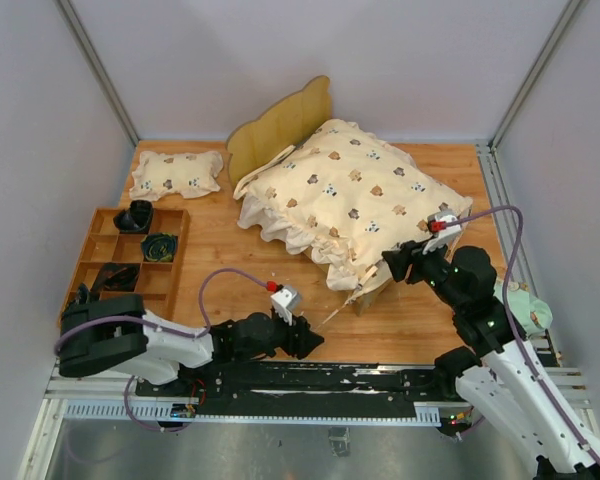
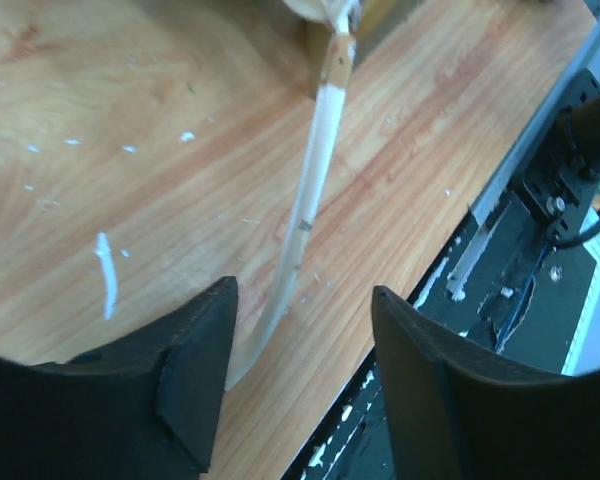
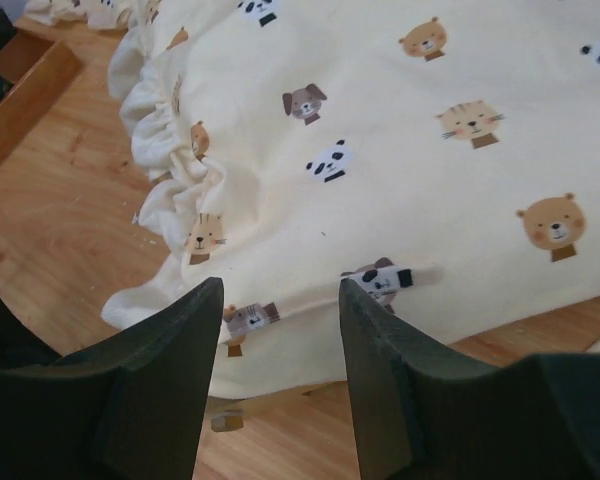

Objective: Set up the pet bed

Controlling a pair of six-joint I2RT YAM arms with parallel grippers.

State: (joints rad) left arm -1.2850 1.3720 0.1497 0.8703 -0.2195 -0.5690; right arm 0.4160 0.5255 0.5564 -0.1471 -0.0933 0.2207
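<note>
The pet bed shows its light-wood wavy headboard at the table's back; the rest is hidden under a cream bear-print ruffled quilt. A cream tie strap hangs from the quilt's near corner onto the table. In the left wrist view the strap runs down between my open left gripper's jaws, close to the left finger. My right gripper is open at the quilt's near right corner; the right wrist view shows the quilt just beyond the fingers and a bed leg below.
A matching small pillow lies at the back left. A wooden compartment tray with dark items stands at the left. A pale green object sits by the right edge. Grey walls enclose the table; a metal rail runs along the near edge.
</note>
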